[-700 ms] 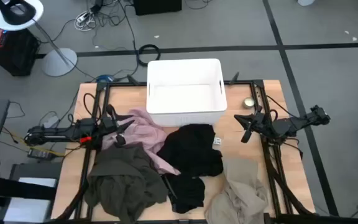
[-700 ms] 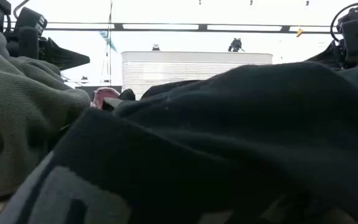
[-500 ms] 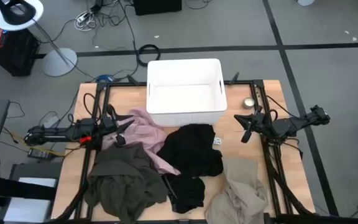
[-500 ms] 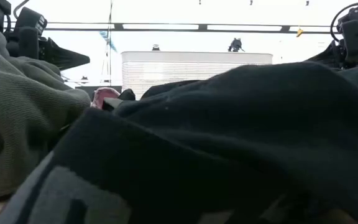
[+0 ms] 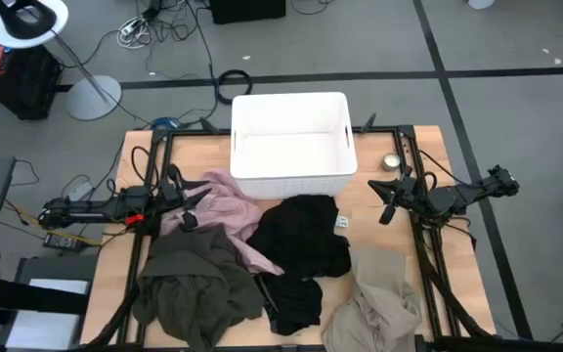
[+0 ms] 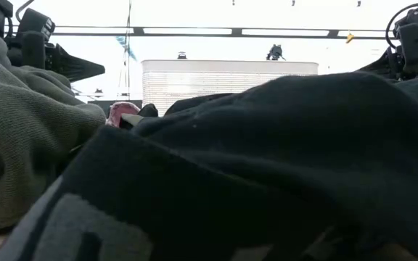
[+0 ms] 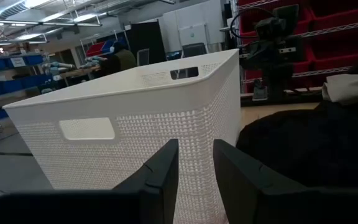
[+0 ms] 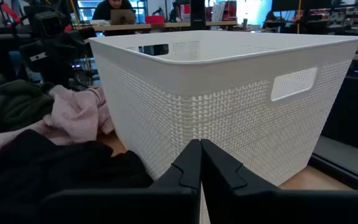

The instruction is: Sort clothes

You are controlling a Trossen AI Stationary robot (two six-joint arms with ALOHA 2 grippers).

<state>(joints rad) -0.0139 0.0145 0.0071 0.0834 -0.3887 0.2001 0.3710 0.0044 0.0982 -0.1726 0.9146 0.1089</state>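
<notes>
Clothes (image 5: pixel 262 264) heaped along the table's (image 5: pixel 428 156) front half, unsorted; bin (image 5: pixel 291 147) at the rear edge. Left gripper (image 5: pixel 189 200) narrowly parted, right gripper (image 5: pixel 389 200) closed, both empty, apparently poised to begin.

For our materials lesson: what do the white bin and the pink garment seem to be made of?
Bin: probably moulded plastic, matte white; fine lattice walls, cut-out handle, stiff smooth rim. Pink garment: soft fabric, perhaps a knit; it lies crumpled in limp folds.

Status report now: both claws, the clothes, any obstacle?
Left claw open, empty, over pink garment. Right claw shut, empty. Clothes on table, white bin empty. Nothing blocking.
</notes>
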